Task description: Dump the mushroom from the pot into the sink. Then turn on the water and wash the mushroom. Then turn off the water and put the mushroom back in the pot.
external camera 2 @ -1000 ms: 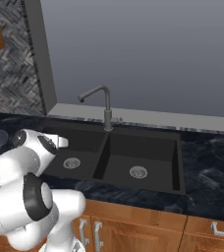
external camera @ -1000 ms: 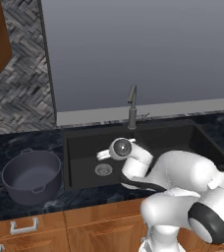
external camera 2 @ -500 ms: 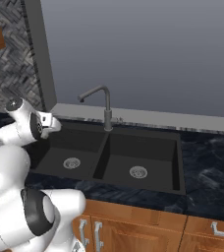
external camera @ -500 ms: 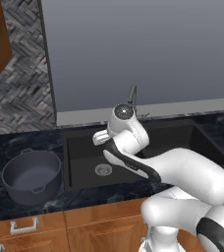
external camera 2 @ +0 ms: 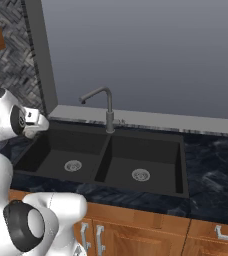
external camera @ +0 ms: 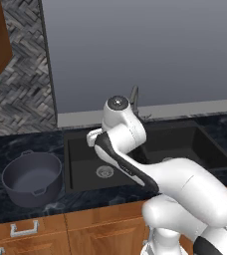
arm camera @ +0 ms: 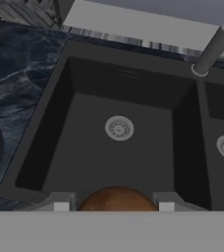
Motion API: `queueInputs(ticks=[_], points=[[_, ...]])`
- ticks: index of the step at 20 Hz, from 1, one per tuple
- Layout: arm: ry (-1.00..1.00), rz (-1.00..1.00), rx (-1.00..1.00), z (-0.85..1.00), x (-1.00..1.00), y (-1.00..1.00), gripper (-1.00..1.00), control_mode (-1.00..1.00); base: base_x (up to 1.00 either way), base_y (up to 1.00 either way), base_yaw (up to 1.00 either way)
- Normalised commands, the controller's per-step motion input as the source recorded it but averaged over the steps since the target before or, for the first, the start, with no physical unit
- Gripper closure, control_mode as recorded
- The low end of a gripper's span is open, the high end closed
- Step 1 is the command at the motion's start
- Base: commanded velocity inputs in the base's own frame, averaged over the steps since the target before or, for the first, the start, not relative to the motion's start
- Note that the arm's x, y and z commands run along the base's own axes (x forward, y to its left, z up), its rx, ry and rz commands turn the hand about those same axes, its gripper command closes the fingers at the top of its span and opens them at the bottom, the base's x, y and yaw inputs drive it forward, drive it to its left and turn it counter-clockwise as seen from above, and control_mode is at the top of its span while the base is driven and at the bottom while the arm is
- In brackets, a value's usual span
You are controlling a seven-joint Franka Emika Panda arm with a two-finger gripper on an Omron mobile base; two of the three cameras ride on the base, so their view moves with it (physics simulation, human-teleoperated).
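Note:
In the hand view my gripper [arm camera: 114, 205] is shut on the mushroom [arm camera: 115, 198], whose brown cap bulges between the two fingertips. It hangs above the near edge of the sink's left basin [arm camera: 79, 147], which has a round silver drain [arm camera: 119, 128]. From the left base view, the hand [external camera: 94, 138] sits over the sink [external camera: 83, 167], a little right of the dark pot [external camera: 32, 178] on the counter. The pot looks empty. The hand [external camera 2: 35, 121] is over the sink's left rim [external camera 2: 53, 160] in the right base view. No water runs from the faucet [external camera 2: 106, 107].
Dark marbled counter [arm camera: 15, 64] surrounds the sink. The faucet's post [arm camera: 213, 47] stands at the back between the basins. A grey wall ledge [external camera 2: 151, 120] runs behind it. Wooden cabinet fronts [external camera: 46, 229] lie below the counter.
The arm has risen out of the left basin, carrying the hand up and toward the pot side. The pot and faucet have not moved.

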Motion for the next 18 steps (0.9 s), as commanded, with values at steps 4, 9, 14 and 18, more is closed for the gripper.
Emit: queueInputs(ticks=[4,9,14,18], points=[[0.0,0.05,0.01,0.0,-0.47,0.24,1.0,-1.0,0.0,0.0,0.0],[0.0,0.1,0.01,0.0,-0.06,0.36,1.0,-1.0,0.0,0.0,0.0],[0.0,0.12,0.0,0.0,0.02,0.29,1.0,-1.0,0.0,0.0,0.0],[0.0,0.13,0.01,0.0,0.02,0.31,1.0,-1.0,0.0,0.0,0.0]])
